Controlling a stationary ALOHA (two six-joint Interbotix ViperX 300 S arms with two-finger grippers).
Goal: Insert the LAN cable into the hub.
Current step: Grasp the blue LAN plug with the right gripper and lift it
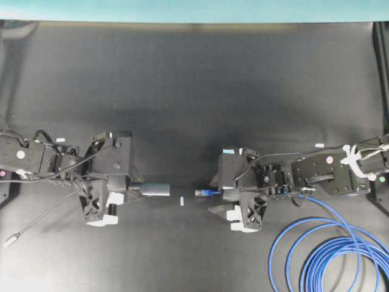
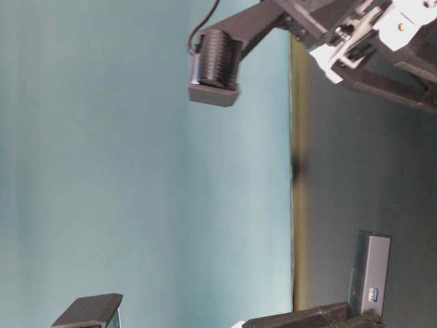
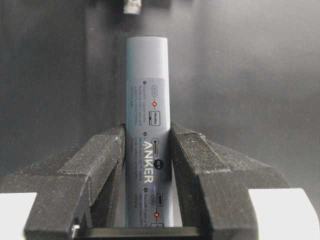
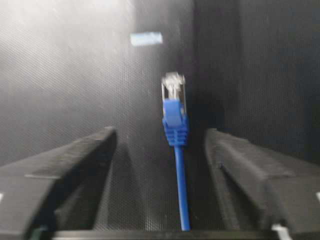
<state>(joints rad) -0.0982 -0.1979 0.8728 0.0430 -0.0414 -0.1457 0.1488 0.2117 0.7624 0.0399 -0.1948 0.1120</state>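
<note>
The hub [image 1: 155, 190] is a slim grey bar. My left gripper [image 1: 137, 190] is shut on it, with its free end pointing right. In the left wrist view the fingers [image 3: 102, 155] clamp both sides of the hub [image 3: 146, 90]. It also shows in the table-level view [image 2: 372, 273]. The LAN cable [image 1: 328, 255] is bright blue and coiled at the front right. Its plug [image 1: 203, 192] points left at the hub, a short gap apart. My right gripper [image 1: 214, 193] is open. In the right wrist view the plug [image 4: 173, 90] and cable lie between the spread jaws [image 4: 160, 132], touching neither.
A small pale tape mark [image 1: 182, 201] lies on the black mat between hub and plug, and shows in the right wrist view [image 4: 146, 38]. The hub's thin grey tail cable [image 1: 42, 216] trails to the front left, ending in a small plug [image 1: 10, 239].
</note>
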